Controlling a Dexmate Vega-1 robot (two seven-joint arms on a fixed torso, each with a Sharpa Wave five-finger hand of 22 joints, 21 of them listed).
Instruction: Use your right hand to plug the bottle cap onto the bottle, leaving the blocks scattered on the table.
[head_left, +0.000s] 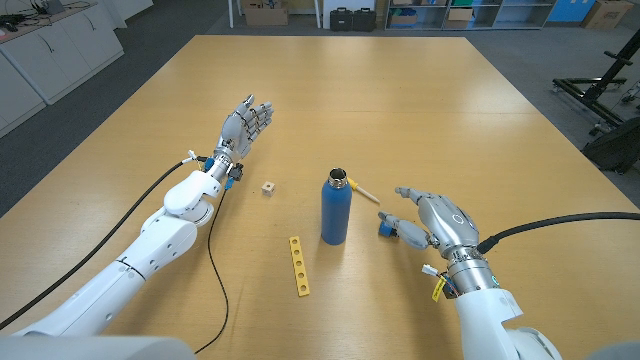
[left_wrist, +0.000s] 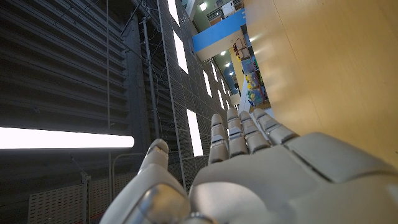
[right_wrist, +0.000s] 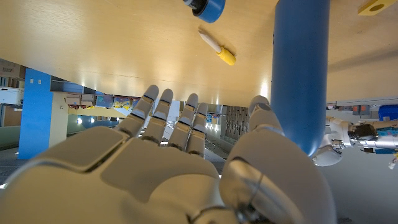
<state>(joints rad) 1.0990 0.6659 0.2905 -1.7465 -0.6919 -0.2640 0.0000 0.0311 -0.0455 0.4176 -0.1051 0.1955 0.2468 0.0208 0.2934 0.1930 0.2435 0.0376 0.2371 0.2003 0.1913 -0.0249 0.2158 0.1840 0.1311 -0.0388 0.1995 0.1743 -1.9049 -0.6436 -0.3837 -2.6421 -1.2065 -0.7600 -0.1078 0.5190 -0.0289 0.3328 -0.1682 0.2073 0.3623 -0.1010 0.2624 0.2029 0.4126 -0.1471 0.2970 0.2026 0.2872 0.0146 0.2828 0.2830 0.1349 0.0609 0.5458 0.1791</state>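
Right now the right hand (head_left: 432, 218) sits at the lower right of the head view, fingers spread, holding nothing. The small blue bottle cap (head_left: 386, 229) lies on the table just beside it. The blue bottle (head_left: 336, 208) stands tall and open in the middle. It looks smooth, hard and narrow, so a bump from the hand could tip it. The round cap might roll away if nudged. A yellow strip with holes (head_left: 299, 265) and a tiny cube (head_left: 268, 188) lie nearby. The left hand (head_left: 244, 125) is spread open, upper left.
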